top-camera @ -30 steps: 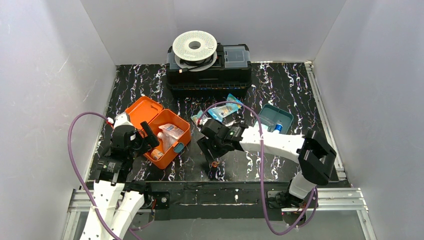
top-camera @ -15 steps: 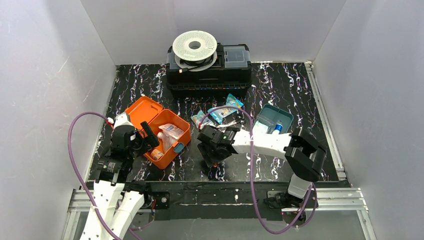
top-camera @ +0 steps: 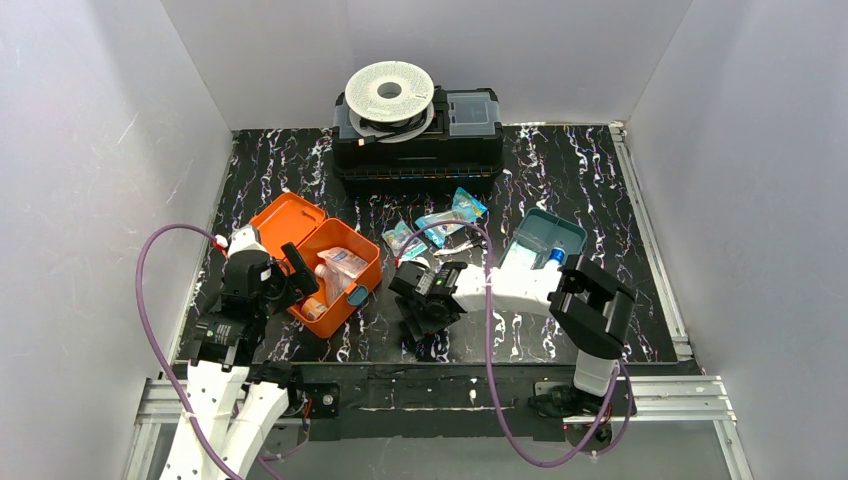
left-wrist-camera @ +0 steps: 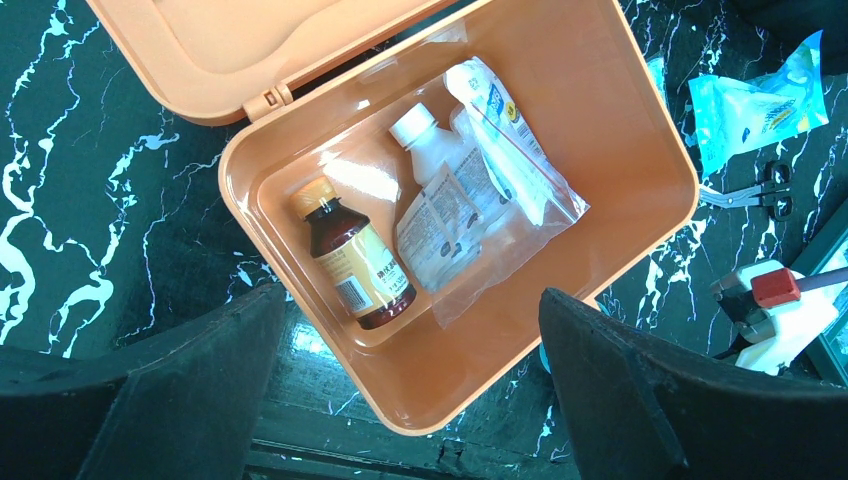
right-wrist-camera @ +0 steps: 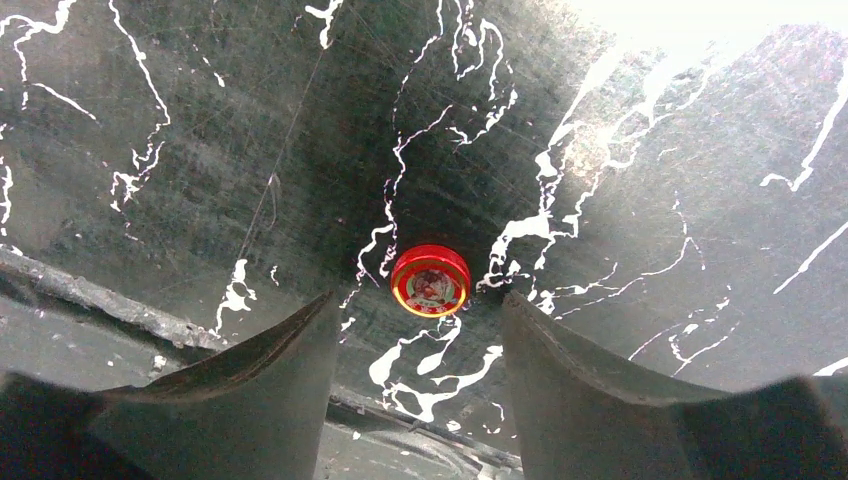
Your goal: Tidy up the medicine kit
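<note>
The medicine kit point(top-camera: 352, 268) lies open at the left, an orange box with its lid point(top-camera: 285, 218) folded back. In the left wrist view the kit point(left-wrist-camera: 640, 130) holds a brown bottle point(left-wrist-camera: 352, 265) and a clear bag point(left-wrist-camera: 480, 190) with a white bottle and packets. My left gripper point(left-wrist-camera: 410, 300) hangs open above the kit's near corner, touching nothing. My right gripper point(right-wrist-camera: 417, 300) is open and low over the mat. A small round red tin point(right-wrist-camera: 431, 280) lies just at its fingertips, untouched. From above, the right gripper point(top-camera: 418, 318) hides the tin.
A teal tray point(top-camera: 566, 228) sits right of centre, partly under the right arm. Blue and clear packets point(top-camera: 440, 225) and small scissors point(left-wrist-camera: 750, 195) lie between kit and tray. A black toolbox point(top-camera: 418, 150) with a white spool point(top-camera: 390, 92) stands at the back. White walls enclose the mat.
My right arm has drawn left and toward the near edge, bringing its gripper down over the red tin, and its jaws have narrowed a little. The left arm has not moved.
</note>
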You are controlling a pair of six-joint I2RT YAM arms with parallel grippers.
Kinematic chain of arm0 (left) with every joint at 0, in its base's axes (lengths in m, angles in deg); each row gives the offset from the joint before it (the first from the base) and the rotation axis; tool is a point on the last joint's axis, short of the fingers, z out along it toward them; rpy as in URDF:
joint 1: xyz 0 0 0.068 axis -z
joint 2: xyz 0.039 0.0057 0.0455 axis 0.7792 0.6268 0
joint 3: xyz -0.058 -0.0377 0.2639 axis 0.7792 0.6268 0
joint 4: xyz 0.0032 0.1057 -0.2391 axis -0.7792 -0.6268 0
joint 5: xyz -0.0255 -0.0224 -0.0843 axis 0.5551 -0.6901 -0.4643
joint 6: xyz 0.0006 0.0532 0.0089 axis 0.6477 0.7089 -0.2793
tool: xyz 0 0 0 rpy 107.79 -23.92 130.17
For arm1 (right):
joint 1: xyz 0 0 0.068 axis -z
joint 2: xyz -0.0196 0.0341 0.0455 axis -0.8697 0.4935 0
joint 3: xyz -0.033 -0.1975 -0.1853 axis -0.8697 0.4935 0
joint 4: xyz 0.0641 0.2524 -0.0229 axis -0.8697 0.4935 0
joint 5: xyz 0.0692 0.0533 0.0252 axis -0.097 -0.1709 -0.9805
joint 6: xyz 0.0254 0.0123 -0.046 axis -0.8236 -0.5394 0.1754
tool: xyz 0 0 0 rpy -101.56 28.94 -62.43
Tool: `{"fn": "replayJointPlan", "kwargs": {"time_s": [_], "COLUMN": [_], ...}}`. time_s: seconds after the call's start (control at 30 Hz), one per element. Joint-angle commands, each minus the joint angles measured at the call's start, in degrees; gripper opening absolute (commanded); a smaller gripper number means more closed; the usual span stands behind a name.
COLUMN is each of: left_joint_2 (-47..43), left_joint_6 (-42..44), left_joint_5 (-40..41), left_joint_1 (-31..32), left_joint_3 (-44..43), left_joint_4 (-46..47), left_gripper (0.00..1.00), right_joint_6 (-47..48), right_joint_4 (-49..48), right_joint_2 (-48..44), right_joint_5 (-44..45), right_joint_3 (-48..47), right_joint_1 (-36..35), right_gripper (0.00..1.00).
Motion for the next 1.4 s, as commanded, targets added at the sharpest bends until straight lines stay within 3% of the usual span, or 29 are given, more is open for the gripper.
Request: {"fn": "replayJointPlan", "kwargs": {"time_s": [0.0,0.4,0.77,1.1,1.37], "left_joint_2": [-0.26,-0.34,-0.30,-0.18,-0.17], "left_joint_6": [0.73,0.73,0.64,0.64,0.64], "left_joint_5": [-0.13,0.07,0.13,0.05,-0.04], "left_joint_1": [0.13,0.12,0.12,0.13,0.12], "left_joint_3": [-0.21,-0.21,-0.28,-0.28,-0.23], "left_joint_4": [0.41,0.28,0.19,0.23,0.37], "left_gripper": [0.99,1.00,1.00,1.00,1.00], "right_joint_6": [-1.37,-2.03,-2.11,-1.02,2.23], "right_joint_4": [0.82,1.59,1.38,5.57,6.78], "right_joint_2": [1.40,3.26,1.29,-9.18,-17.36], "right_joint_5": [2.14,4.66,6.23,13.98,15.30], "right_joint_3": [-1.84,-2.63,-2.01,-0.79,1.03], "right_joint_1": [-0.84,-1.62,-1.80,-0.36,10.83], "right_gripper": [0.65,0.50,0.19,0.16,0.14]}}
